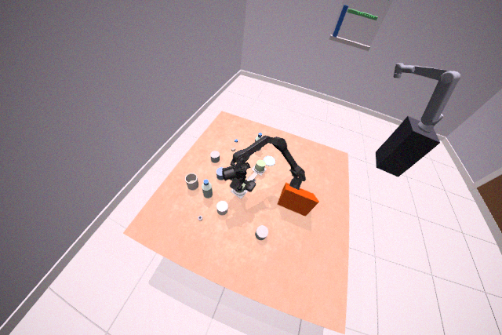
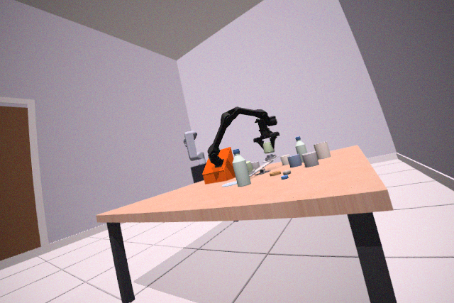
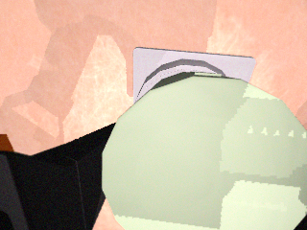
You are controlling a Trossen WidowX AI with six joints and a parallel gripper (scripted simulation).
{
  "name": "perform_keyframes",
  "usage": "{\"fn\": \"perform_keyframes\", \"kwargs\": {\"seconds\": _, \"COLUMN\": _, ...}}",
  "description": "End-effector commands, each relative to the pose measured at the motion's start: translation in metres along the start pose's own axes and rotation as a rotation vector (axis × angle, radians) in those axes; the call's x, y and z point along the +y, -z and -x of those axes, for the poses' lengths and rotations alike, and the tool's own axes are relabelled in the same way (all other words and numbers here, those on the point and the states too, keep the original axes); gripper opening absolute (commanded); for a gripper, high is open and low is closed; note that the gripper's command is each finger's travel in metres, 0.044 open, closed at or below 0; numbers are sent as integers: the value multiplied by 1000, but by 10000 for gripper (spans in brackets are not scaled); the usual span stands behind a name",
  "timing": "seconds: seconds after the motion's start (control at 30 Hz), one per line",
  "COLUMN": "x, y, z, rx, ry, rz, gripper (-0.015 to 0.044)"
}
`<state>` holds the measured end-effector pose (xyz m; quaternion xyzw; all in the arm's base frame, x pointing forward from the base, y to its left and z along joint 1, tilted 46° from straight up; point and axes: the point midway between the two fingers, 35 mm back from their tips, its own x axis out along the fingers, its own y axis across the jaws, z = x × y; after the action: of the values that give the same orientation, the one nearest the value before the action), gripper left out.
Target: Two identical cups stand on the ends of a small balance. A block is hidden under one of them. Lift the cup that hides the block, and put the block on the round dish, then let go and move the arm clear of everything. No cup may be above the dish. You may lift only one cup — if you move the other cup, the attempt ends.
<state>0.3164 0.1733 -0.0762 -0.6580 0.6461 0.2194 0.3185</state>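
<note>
My gripper (image 1: 244, 186) (image 2: 267, 145) (image 3: 191, 133) is shut on one pale green cup (image 1: 239, 187) (image 2: 268, 147) (image 3: 168, 153). In the exterior view the cup hangs a little above the raised end of the tilted white balance (image 1: 252, 177) (image 2: 257, 169) (image 3: 144, 62). The wrist view shows the square end plate and part of a round rim behind the held cup. The other pale green cup (image 1: 260, 165) (image 2: 249, 166) stands on the balance's lower end. The pale round dish (image 1: 269, 160) (image 2: 229, 184) lies beside that end, with no cup above it. I cannot make out the block in any view.
The orange box (image 1: 297, 201) (image 2: 219, 174) is at the arm's base. One bottle (image 2: 242, 174) stands near the dish, another bottle (image 1: 207, 190) (image 2: 301, 148) beyond the held cup. A blue cup (image 2: 294, 160), a large grey cup (image 1: 191, 182) and several other round containers surround the balance.
</note>
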Motion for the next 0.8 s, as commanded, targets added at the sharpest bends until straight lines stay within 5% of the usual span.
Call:
{"fn": "perform_keyframes", "kwargs": {"seconds": 0.0, "x": 1, "y": -1, "z": 8, "rx": -6, "ry": 0, "rz": -3, "gripper": 0}}
{"fn": "perform_keyframes", "kwargs": {"seconds": 0.77, "x": 5, "y": 2, "z": 38, "rx": -5, "ry": 0, "rz": -3, "gripper": 0}}
